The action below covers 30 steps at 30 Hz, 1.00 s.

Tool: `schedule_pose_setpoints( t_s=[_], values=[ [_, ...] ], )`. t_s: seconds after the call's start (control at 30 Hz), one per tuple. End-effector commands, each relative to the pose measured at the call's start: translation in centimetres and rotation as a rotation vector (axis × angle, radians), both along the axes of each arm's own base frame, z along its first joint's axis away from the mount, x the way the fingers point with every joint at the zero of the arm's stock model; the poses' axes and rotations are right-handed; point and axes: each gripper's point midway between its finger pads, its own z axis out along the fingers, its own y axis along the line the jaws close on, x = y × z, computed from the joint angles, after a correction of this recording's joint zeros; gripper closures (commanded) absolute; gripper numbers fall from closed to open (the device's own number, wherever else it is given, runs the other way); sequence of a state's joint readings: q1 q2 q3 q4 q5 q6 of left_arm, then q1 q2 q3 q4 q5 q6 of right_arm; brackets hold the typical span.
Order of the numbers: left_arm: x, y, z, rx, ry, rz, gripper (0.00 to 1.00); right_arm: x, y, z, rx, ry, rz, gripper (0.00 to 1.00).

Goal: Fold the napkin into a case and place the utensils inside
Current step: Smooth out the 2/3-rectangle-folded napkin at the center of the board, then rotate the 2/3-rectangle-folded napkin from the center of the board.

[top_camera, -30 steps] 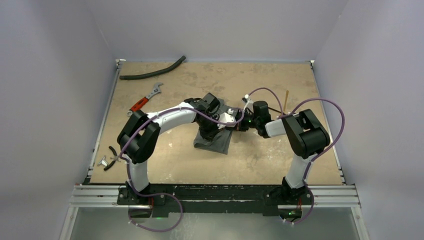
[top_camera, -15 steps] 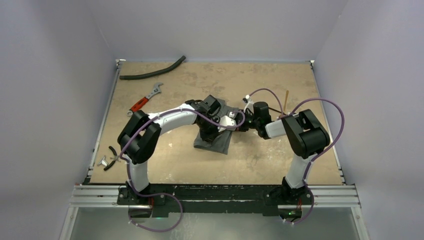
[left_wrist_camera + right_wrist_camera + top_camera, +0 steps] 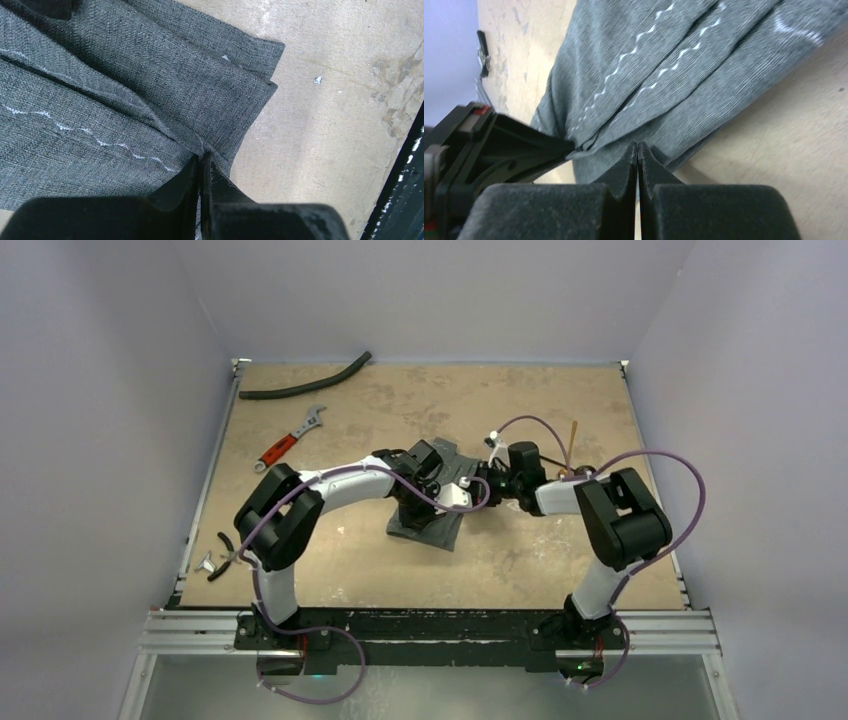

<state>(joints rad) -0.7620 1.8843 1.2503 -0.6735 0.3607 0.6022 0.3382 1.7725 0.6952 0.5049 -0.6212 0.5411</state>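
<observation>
The grey napkin (image 3: 432, 530) lies part-folded at the table's middle, its pale stitched lines (image 3: 100, 142) showing in both wrist views. My left gripper (image 3: 201, 156) is shut on a raised fold of the napkin, with cloth visible between its jaws. My right gripper (image 3: 638, 145) is shut, its tips against the napkin's near edge (image 3: 684, 135); no cloth shows between them. Both grippers meet over the napkin's right side, left gripper (image 3: 448, 502) beside right gripper (image 3: 479, 486). A thin gold utensil (image 3: 573, 436) lies behind the right arm. The black one lies near it.
A long black hose (image 3: 305, 386) lies at the back left and a red-handled wrench (image 3: 290, 441) in front of it. Black-handled pliers (image 3: 221, 552) sit at the left edge. The right arm's purple cable (image 3: 690, 490) loops out toward the right wall.
The left wrist moved slightly toward the near side. More napkin now shows behind the left wrist. The right arm's elbow swung outward to the right.
</observation>
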Motion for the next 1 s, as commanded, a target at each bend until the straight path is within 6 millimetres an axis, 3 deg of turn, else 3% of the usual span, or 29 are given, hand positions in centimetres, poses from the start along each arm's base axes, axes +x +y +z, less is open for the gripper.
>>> schedule_pose_setpoints(
  t_s=[0.0, 0.13, 0.33, 0.43, 0.53, 0.67, 0.83, 0.97],
  values=[
    [0.2, 2.9, -2.0, 0.110, -0.076, -0.059, 1.00, -1.1, -0.3, 3.9, -0.016, -0.055, 0.103, 1.00],
    [0.2, 3.6, -1.9, 0.124, -0.103, -0.085, 1.00, -0.2, -0.1, 5.3, -0.026, -0.095, 0.133, 0.93],
    [0.4, 3.3, -1.3, 0.115, -0.111, -0.092, 0.95, 4.4, 2.2, 8.1, 0.031, -0.177, 0.152, 0.92],
    [0.2, 3.1, -1.5, 0.111, -0.105, -0.099, 0.90, 6.6, 3.7, 8.4, 0.041, -0.193, 0.169, 0.93],
    [0.2, 3.4, -1.7, 0.130, -0.108, -0.114, 0.90, 8.4, 5.1, 7.4, 0.062, -0.176, 0.169, 0.94],
    [0.3, 5.6, -1.8, 0.217, -0.151, -0.192, 0.92, 9.8, 6.0, 4.2, 0.054, -0.123, 0.132, 0.97],
    [1.4, 8.2, -2.1, 0.297, -0.204, -0.227, 0.95, 9.4, 4.6, -0.2, 0.008, -0.035, 0.041, 1.00],
    [1.8, 9.4, -2.3, 0.333, -0.229, -0.237, 0.97, 8.3, 3.0, -0.4, 0.013, -0.031, -0.010, 1.00]
  ],
)
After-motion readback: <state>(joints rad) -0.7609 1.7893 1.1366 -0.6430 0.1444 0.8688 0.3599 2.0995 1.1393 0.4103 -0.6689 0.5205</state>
